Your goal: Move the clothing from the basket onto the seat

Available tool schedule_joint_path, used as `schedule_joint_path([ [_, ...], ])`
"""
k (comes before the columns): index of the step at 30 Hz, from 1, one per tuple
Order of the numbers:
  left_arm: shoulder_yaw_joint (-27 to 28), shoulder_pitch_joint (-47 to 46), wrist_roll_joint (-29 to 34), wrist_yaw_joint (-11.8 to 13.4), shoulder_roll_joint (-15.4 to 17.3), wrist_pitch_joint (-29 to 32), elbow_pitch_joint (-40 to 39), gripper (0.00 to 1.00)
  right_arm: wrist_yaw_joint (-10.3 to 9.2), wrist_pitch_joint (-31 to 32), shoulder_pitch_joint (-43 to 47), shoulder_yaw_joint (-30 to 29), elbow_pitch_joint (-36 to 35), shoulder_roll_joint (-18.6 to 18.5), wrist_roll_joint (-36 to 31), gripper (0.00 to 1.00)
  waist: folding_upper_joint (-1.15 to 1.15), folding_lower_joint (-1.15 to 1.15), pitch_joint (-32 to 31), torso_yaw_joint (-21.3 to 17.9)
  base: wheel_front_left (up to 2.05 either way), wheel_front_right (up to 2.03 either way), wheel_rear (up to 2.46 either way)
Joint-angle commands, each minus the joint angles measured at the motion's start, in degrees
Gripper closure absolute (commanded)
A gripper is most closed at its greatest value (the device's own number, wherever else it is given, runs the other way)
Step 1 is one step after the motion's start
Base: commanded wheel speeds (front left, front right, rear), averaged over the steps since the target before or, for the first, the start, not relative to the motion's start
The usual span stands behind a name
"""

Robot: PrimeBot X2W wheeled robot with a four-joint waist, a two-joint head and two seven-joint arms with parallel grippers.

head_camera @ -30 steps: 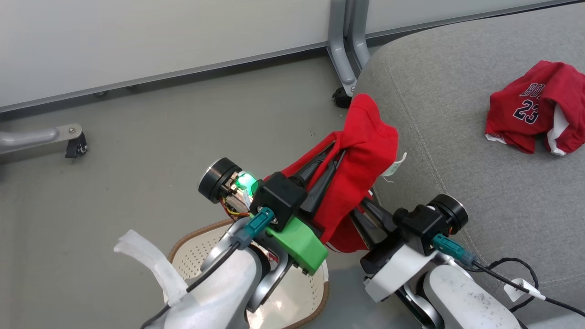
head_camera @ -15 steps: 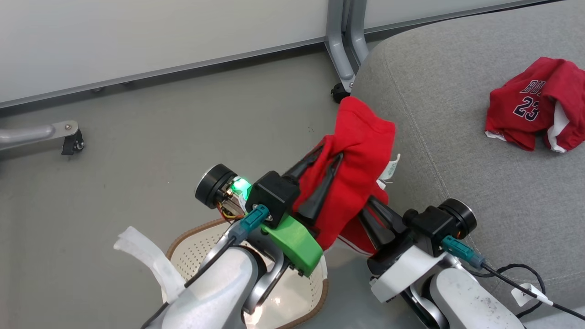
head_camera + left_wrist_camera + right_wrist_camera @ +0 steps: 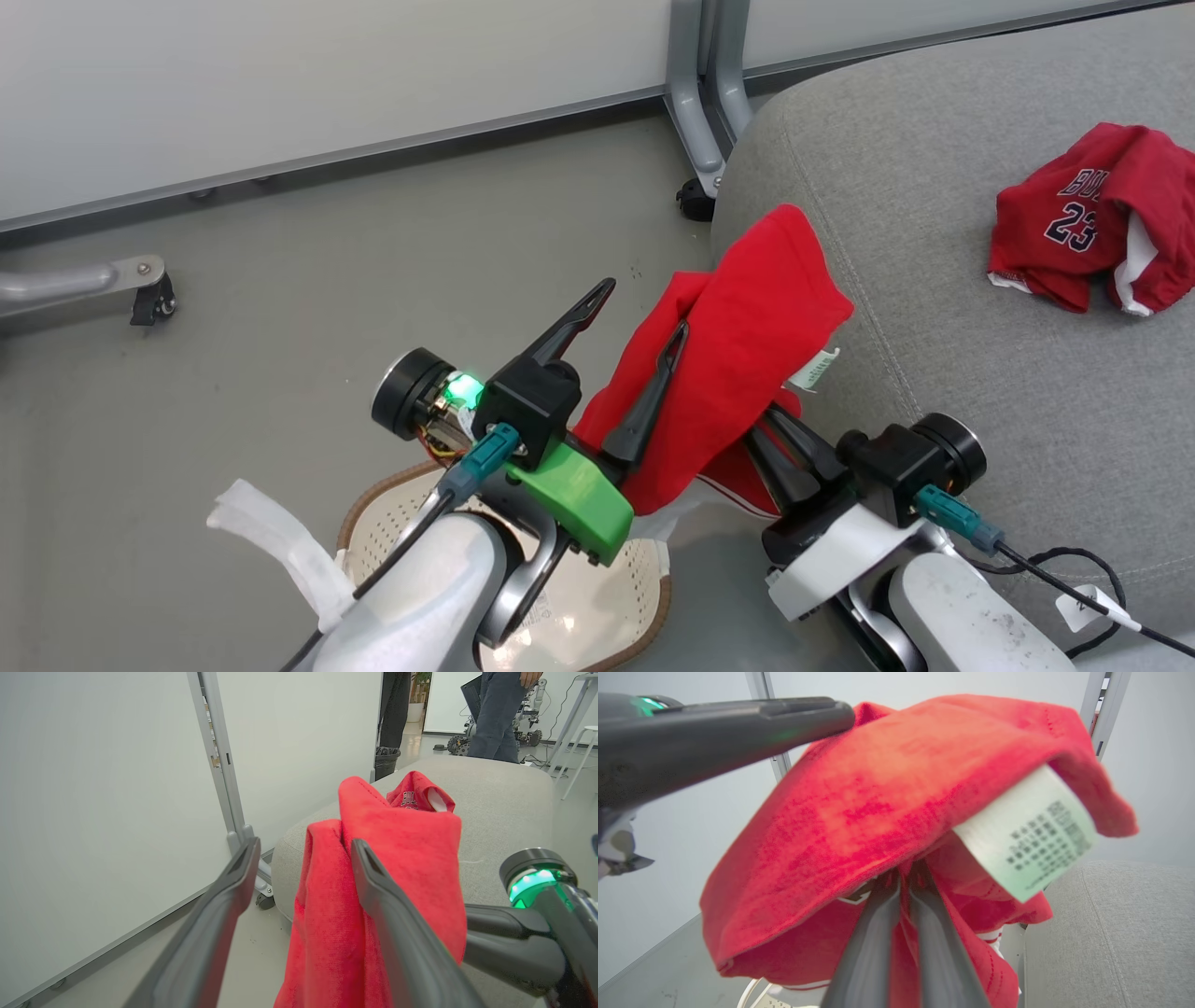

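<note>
The grey seat (image 3: 934, 308) carries the "BULLS 23" jersey (image 3: 1064, 238) on its top. The cream basket (image 3: 397, 523) sits on the floor beside it. A red garment (image 3: 747, 345) hangs at the seat's edge, pinched by the right hand (image 3: 903, 879). The left hand (image 3: 643, 306) is spread, 1 finger seemingly touching the cloth.

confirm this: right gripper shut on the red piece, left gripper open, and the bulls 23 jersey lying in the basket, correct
One slip: the jersey lies on the grey seat, not in the basket, as the head view shows. The rest stands: the right gripper is shut on the red piece and the left gripper is open.
</note>
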Motion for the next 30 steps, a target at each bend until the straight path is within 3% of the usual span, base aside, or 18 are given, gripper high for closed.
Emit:
schedule_joint_path([
  [1, 0.39, 1.07, -0.36, 0.47, 0.45, -0.28, -0.09, 0.0, -0.08, -0.19, 0.89, -0.21, -0.17, -0.25, 0.47, 1.0, 0.0, 0.0, -0.24, 0.03, 0.0, 0.0, 0.0],
  [20, 0.3, 3.15, -1.6, 2.02, 1.71, -0.4, -0.6, 0.0, -0.09, -0.19, 2.55, -1.82, -0.29, -0.19, 0.51, 1.0, 0.0, 0.0, -1.12, 0.17, 0.0, 0.0, 0.0],
  [30, 2.61, 5.01, -2.22, 4.24, 3.36, -1.64, -2.2, 0.0, -0.08, -0.19, 3.1, -6.37, -3.05, 0.06, 0.12, 1.0, 0.0, 0.0, 0.13, -4.94, 0.0, 0.0, 0.0],
])
